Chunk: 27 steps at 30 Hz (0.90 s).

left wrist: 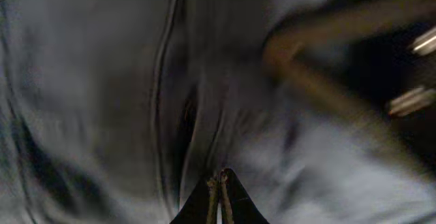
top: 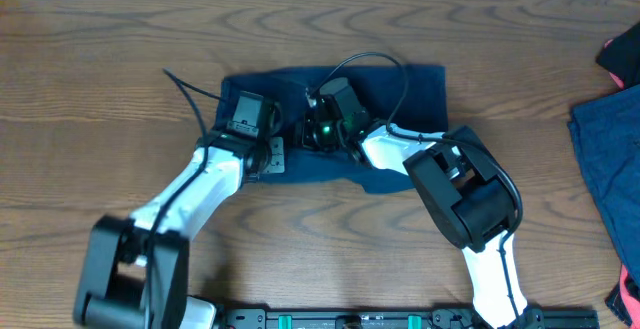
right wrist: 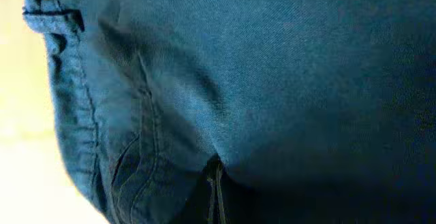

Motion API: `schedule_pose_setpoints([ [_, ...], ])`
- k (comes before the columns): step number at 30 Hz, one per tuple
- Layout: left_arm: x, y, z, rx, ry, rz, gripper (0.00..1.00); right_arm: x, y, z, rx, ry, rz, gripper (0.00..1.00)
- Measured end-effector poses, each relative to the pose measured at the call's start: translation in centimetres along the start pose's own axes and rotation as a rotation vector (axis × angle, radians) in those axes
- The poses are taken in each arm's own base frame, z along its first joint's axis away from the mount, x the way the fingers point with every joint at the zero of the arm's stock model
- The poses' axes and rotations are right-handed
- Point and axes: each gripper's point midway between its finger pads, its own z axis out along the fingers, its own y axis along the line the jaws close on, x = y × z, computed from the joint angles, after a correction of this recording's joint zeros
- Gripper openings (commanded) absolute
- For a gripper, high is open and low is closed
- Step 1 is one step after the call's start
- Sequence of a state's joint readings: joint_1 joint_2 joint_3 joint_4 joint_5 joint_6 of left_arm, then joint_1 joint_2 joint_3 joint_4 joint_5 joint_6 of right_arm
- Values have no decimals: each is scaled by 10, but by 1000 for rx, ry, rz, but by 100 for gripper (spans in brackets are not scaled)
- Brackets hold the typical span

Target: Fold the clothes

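Observation:
The dark navy shorts (top: 400, 94) lie bunched at the middle of the wooden table, partly under both grippers. My left gripper (top: 255, 129) is low over their left part. In the left wrist view its fingers (left wrist: 219, 178) are pressed together with blurred dark cloth (left wrist: 102, 81) all around. My right gripper (top: 318, 124) is over the middle of the shorts. In the right wrist view its fingers (right wrist: 214, 176) are shut under a fold of navy cloth (right wrist: 272, 67), with a seam and a belt loop at the left.
A blue garment (top: 610, 159) lies at the table's right edge, with a red and black cloth (top: 622, 54) above it and a pink piece (top: 630, 294) below. Black cables loop over the shorts. The right arm's elbow (top: 465, 194) stands in front of the shorts.

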State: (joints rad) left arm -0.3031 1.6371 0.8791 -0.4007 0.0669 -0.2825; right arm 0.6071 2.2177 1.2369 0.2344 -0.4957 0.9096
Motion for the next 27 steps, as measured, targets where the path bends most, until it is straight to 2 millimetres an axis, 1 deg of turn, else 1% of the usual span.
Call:
schedule_pose_setpoints([
  [3, 9, 4, 19, -19, 51, -11, 6, -23, -9, -7, 38, -86, 15, 2],
  [5, 6, 3, 20, -19, 50, -14, 6, -42, -19, -15, 54, -141, 35, 1],
  [7, 4, 2, 22, -19, 52, -15, 6, -64, -32, -27, 70, -199, 64, 1],
  [10, 4, 2, 22, -20, 52, -18, 6, -100, -56, -52, 81, -282, 112, 1],
  [12, 4, 2, 22, -20, 52, -19, 6, -119, -74, -68, 94, -324, 146, 1],
  [15, 4, 2, 22, -20, 52, -22, 6, -141, -96, -90, 110, -380, 177, 1],
  [19, 4, 2, 22, -20, 52, -22, 6, -168, -129, -126, 131, -441, 191, 1],
  [22, 4, 2, 22, -20, 52, -25, 6, -180, -147, -151, 104, -440, 185, 1],
  [24, 4, 2, 21, -19, 52, -26, 6, -180, -155, -165, 81, -415, 179, 1],
  [25, 5, 1, 20, -17, 54, -29, 6, -178, -155, -171, 65, -393, 173, 1],
  [27, 8, 1, 16, -12, 65, -30, 6, -171, -148, -179, 35, -347, 156, 1],
])
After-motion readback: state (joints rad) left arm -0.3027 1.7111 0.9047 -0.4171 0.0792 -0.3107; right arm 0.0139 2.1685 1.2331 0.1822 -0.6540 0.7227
